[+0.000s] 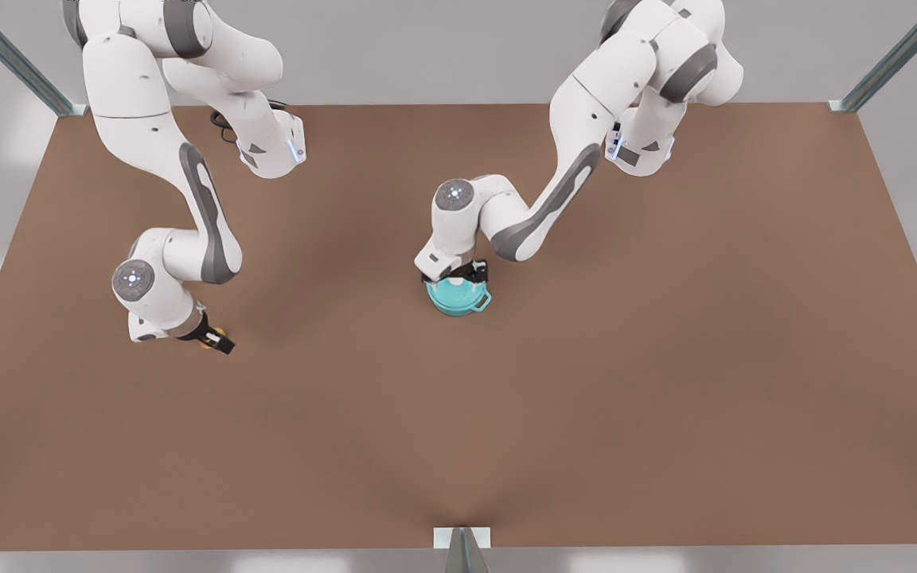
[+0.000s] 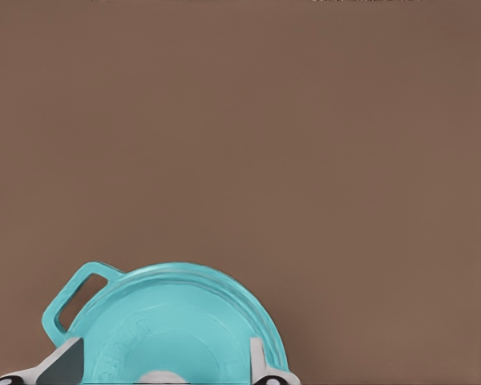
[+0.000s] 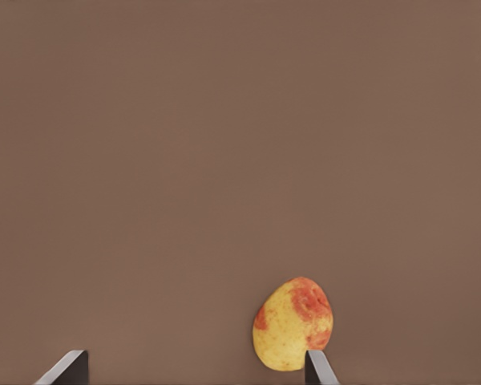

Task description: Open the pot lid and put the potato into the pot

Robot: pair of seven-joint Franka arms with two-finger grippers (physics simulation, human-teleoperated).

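One pot (image 1: 458, 298), partly hidden under the left gripper (image 1: 452, 274), spread wide over its lid (image 2: 180, 329). One potato (image 3: 293, 324) (we see it beside the right gripper (image 1: 212, 341), open, empty).

One pot (image 1: 460, 301), near the middle of the table (image 1: 665, 382). One pot lid (image 2: 180, 321), on that pot. One potato (image 3: 293, 323), toward the table's edge at the front view's left. One loop handle (image 2: 76, 297) in sight on the pot. Two arms, two grippers: left gripper (image 1: 458, 275) over the lid, right gripper (image 1: 216, 340) at the potato, two spread fingers on each.
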